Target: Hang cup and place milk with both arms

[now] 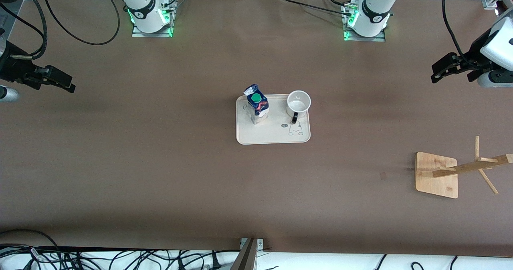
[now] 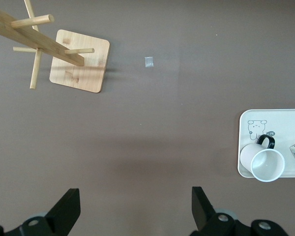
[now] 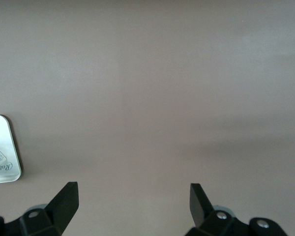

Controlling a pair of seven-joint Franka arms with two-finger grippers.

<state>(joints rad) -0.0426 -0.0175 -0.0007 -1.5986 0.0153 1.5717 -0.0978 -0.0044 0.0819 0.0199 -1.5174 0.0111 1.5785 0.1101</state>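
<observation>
Both grippers spread wide, empty: left gripper (image 1: 441, 70) frame right edge, right gripper (image 1: 60, 81) left edge. Cup (image 1: 298, 103) and milk (image 1: 257, 103) on centre tray (image 1: 272, 138). Thin handle could miss rack (image 1: 457, 174) peg.

On the flat cream rectangular plastic tray (image 3: 5, 172) I can make out cursive writing starting "Rob", the rest cut off. The print on the dark blue gable-top milk carton (image 1: 257, 109) is unreadable to me.
</observation>
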